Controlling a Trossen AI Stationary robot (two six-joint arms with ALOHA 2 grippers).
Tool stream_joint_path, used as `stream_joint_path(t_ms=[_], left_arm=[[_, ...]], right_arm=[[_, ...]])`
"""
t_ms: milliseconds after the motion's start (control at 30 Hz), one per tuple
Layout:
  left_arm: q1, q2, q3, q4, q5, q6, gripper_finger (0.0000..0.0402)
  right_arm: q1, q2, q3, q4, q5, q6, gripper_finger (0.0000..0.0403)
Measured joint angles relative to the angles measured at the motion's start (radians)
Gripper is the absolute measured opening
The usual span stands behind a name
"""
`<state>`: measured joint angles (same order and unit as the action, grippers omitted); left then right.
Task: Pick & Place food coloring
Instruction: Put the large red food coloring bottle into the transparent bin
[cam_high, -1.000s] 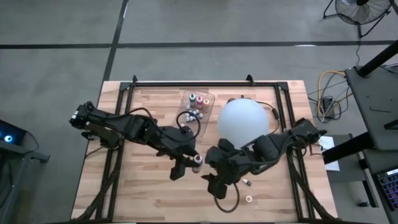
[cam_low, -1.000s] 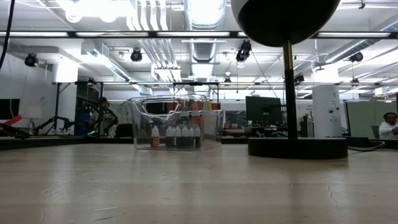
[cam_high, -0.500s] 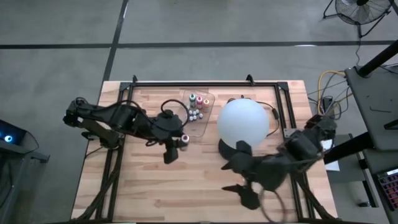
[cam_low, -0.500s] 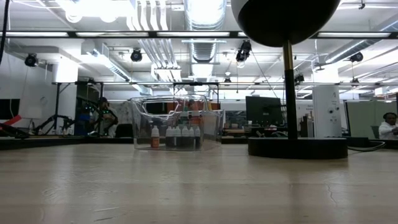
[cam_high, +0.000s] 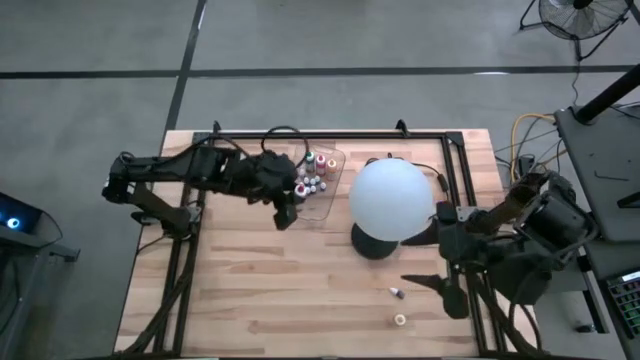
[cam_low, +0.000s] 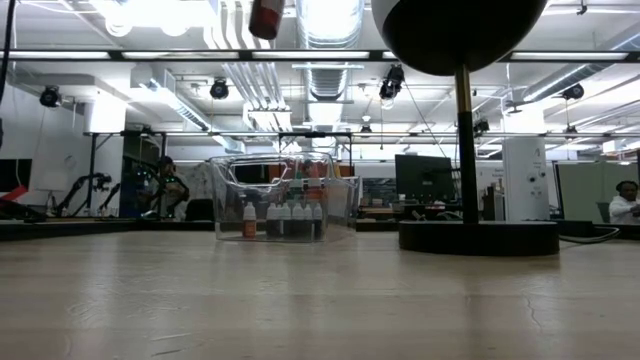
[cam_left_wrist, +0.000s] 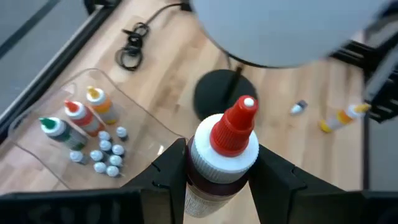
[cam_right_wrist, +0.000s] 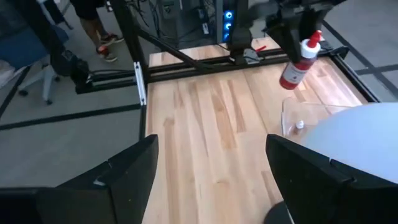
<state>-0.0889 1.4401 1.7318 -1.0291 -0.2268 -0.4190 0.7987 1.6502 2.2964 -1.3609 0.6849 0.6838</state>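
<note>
My left gripper (cam_high: 296, 194) hangs over the near-left part of the clear tray (cam_high: 330, 203), shut on a red food coloring bottle (cam_left_wrist: 224, 146) with a red tip and a white collar. The bottle's red bottom (cam_low: 265, 17) shows high above the tray (cam_low: 285, 205) in the low view. In the tray stand green, red and orange bottles (cam_left_wrist: 76, 116) and several white-capped vials (cam_left_wrist: 102, 155). A small vial (cam_high: 397, 293) lies and a yellow bottle (cam_left_wrist: 342, 117) stands on the wood near the right arm. My right gripper (cam_high: 437, 285) is open, off at the table's right side. My left gripper pinches the red bottle between its two fingers (cam_left_wrist: 171, 168), on the body just under the white collar (cam_left_wrist: 211, 185). The fingers come from above. The bottle is lifted clear and tilted, tip uppermost, and its red body (cam_right_wrist: 291, 74) hangs below the fingers.
The big white globe (cam_high: 391, 198) on its black base (cam_low: 478, 237) stands just right of the tray. A black rail frame (cam_high: 330, 135) runs along the table's far, left and right edges. Bare wood (cam_high: 280, 290) lies near of the tray. People sit in the room behind.
The left gripper carried the red bottle from the table's middle toward the far edge, ending over the tray. The right gripper drew back from the middle toward the table's right edge.
</note>
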Motion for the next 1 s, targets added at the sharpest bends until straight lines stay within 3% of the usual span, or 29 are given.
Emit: stream_joint_path(t_ms=[200, 467, 700, 800, 1000], left_arm=[[0.067, -0.038, -0.088, 0.107, 0.012, 0.035, 0.0113], [0.163, -0.092, -0.346, 0.291, 0.11, 0.102, 0.0113], [0.229, -0.104, -0.54, 0.456, 0.169, 0.165, 0.0112], [0.253, -0.105, -0.603, 0.54, 0.17, 0.203, 0.0112], [0.302, -0.092, -0.701, 0.697, 0.174, 0.24, 0.0112]], right_arm=[[0.016, -0.017, -0.002, -0.05, 0.033, 0.018, 0.0295], [0.015, -0.016, -0.002, -0.05, 0.104, 0.004, 0.0293], [0.015, -0.038, -0.002, -0.164, 0.257, 0.19, 0.0303], [0.015, -0.058, -0.002, -0.211, 0.27, 0.259, 0.0308], [0.016, -0.086, 0.002, -0.206, 0.333, 0.258, 0.0313]])
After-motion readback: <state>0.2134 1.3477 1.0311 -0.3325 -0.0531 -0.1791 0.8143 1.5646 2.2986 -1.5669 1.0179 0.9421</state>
